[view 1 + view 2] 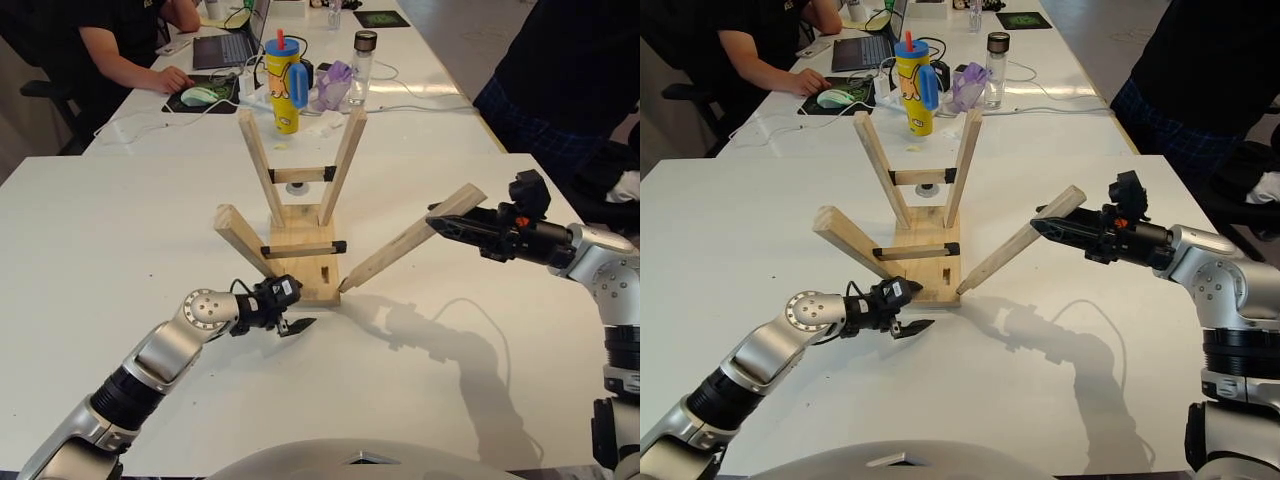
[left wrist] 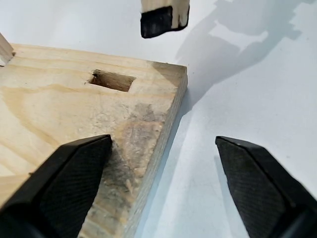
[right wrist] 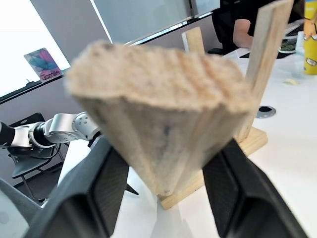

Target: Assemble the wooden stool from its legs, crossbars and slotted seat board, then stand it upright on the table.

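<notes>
1. Lying flat on the table [image 1: 120,230], the seat board [image 1: 300,262] carried three upturned legs [image 1: 258,165], one crossbar joining the far two and another fixed only to the near left one.
2. Right gripper [image 1: 437,221] clamped a fourth leg [image 1: 400,247] by its upper end; the foot sat just beside the board's near right corner.
3. Left gripper [image 1: 298,327] sat at the board's near left corner, jaws wide apart and empty.
4. Beyond the board stood a cup [image 1: 283,85] and a bottle [image 1: 361,68].
</notes>
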`<state>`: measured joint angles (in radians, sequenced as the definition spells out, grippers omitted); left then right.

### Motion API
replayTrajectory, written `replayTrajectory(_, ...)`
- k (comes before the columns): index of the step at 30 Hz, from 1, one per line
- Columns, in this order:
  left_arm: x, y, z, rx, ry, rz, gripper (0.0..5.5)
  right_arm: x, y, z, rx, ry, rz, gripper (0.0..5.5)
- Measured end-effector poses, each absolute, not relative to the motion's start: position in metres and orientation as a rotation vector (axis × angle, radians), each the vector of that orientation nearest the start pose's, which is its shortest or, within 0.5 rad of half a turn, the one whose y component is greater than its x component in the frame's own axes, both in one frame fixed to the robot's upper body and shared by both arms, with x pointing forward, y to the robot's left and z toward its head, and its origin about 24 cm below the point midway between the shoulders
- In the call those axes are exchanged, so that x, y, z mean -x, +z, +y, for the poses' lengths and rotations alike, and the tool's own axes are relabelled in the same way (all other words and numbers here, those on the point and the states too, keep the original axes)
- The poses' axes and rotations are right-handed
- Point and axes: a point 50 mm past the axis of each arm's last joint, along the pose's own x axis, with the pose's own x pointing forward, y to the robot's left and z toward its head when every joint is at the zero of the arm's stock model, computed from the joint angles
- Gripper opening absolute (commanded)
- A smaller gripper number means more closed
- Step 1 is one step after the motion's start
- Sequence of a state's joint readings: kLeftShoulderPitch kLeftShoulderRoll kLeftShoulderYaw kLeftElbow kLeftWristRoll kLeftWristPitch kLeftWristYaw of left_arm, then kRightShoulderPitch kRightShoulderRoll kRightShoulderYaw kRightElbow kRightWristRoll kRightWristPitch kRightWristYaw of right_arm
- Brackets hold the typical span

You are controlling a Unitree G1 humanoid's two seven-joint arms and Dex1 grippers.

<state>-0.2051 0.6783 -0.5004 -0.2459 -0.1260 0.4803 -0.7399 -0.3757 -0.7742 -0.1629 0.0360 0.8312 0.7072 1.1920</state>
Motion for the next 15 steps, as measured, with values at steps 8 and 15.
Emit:
replayTrajectory(8, -0.230, 0.061, 0.148, -0.678, -1.182, 0.523, 3.90, -0.274, 0.160, -0.211, -0.158, 1.294, 0.135, 2.05)
replayTrajectory(15, -0.231, 0.061, 0.147, -0.688, -1.185, 0.521, 3.90, -0.278, 0.166, -0.201, -0.146, 1.340, 0.092, 2.05)
